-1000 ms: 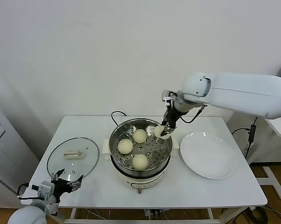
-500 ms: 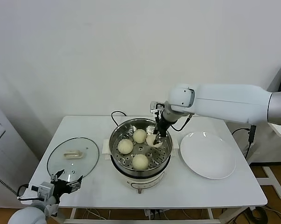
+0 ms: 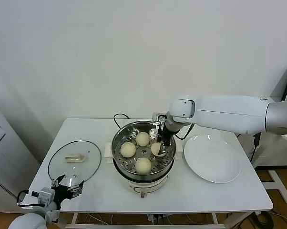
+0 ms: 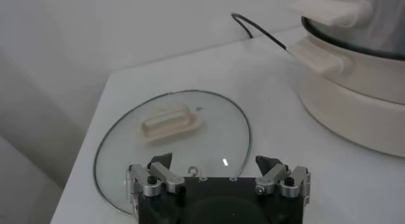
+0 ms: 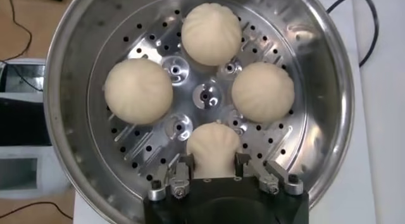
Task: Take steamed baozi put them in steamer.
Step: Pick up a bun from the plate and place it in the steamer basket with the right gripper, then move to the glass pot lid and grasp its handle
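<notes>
The steel steamer (image 3: 118, 143) stands mid-table on its white base. Three baozi lie on its perforated tray (image 5: 205, 94): one at the back (image 3: 142, 139), one on the left (image 3: 128, 149), one at the front (image 3: 143, 165). My right gripper (image 3: 158, 147) reaches down into the pot's right side and is opening to release a fourth baozi (image 3: 157, 149), which rests on the tray. In the right wrist view that gripper (image 5: 213, 167) has its fingers against both sides of this baozi (image 5: 214, 146). My left gripper (image 4: 217, 165) is open and empty, parked low at the table's front-left corner (image 3: 62, 183).
A glass lid with a cream handle (image 3: 75, 159) lies on the table's left part, also in the left wrist view (image 4: 171, 123). An empty white plate (image 3: 212, 158) lies right of the steamer. A black cord (image 3: 118, 116) runs behind the pot.
My right gripper carried the baozi from above the pot's right rim leftward and down into the steamer, onto the tray's right side. The left arm has not moved.
</notes>
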You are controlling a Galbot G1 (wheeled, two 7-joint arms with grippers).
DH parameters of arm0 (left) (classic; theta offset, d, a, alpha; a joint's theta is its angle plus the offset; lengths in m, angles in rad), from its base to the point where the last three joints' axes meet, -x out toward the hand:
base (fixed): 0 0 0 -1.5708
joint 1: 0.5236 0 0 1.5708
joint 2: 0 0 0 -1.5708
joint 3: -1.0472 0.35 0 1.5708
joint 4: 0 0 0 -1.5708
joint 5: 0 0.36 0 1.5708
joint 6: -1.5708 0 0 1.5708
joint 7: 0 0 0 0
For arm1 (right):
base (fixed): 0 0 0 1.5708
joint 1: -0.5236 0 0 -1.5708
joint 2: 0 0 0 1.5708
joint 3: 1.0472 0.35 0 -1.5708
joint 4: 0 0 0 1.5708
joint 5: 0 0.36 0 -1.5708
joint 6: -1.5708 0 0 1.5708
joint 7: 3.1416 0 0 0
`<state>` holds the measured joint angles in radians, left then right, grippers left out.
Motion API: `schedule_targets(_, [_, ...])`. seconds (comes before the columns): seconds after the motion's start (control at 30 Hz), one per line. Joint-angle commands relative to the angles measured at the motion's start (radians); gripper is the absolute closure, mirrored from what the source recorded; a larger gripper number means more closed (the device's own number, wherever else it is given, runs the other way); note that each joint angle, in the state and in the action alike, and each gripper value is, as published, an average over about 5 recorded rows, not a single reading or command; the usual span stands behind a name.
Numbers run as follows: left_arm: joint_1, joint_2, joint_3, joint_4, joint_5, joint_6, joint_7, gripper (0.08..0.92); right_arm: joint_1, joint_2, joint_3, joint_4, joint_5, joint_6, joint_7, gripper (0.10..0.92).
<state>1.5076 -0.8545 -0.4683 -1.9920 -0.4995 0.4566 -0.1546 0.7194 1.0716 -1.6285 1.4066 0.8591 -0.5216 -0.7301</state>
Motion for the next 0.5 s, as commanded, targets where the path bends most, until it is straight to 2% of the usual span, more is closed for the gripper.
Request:
schedule_targets(0.03, [0.002,-0.003,-0.004,0.0,0.001,-0.001,0.0,0.177,-0.02,-0.01,0.045,-0.004,-0.003,-0.002,0.009,0.405])
schedule_targets(0.23, [-0.001,-0.011,-0.017,0.002,0.001,0.0,-0.001,0.177,-0.033,-0.108,0.188,-0.013,0.084,0.005,0.004,0.242])
schedule_targets(0.37, [-0.01,-0.017,-0.031,0.006,0.001,-0.001,-0.003,0.177,-0.1,-0.221,0.358,-0.01,0.149,0.025,0.054,0.206])
schedule_targets(0.5, [-0.025,-0.02,-0.042,0.01,0.014,-0.013,0.001,0.177,-0.276,-0.361,0.623,0.0,0.193,0.121,0.177,0.203])
